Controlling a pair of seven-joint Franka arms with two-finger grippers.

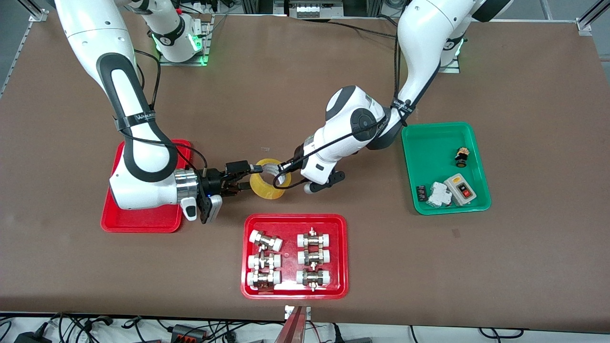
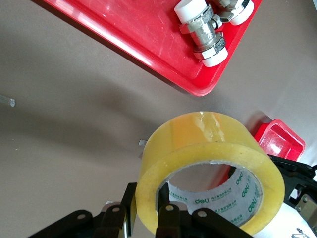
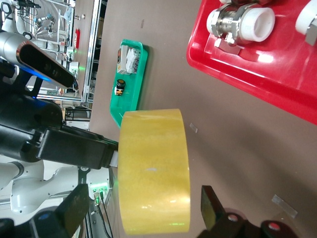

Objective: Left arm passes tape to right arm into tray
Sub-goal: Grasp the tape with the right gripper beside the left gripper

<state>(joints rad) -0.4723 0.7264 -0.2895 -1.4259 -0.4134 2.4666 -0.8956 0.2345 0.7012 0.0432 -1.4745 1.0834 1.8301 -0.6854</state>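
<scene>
The yellowish tape roll (image 1: 268, 180) hangs tilted over bare table between the two grippers. My left gripper (image 1: 282, 174) is shut on the roll's wall, one finger inside the core hole and one outside, as the left wrist view shows (image 2: 147, 191) on the tape (image 2: 198, 144). My right gripper (image 1: 249, 177) is open, with its fingers on either side of the roll's width and a gap on each side; the right wrist view (image 3: 143, 206) shows the tape (image 3: 153, 168) between them. The plain red tray (image 1: 143, 220) lies under the right arm's wrist.
A red tray (image 1: 295, 290) with several white-capped metal fittings lies nearer the front camera than the tape. A green tray (image 1: 429, 157) with a switch box and small parts sits toward the left arm's end of the table.
</scene>
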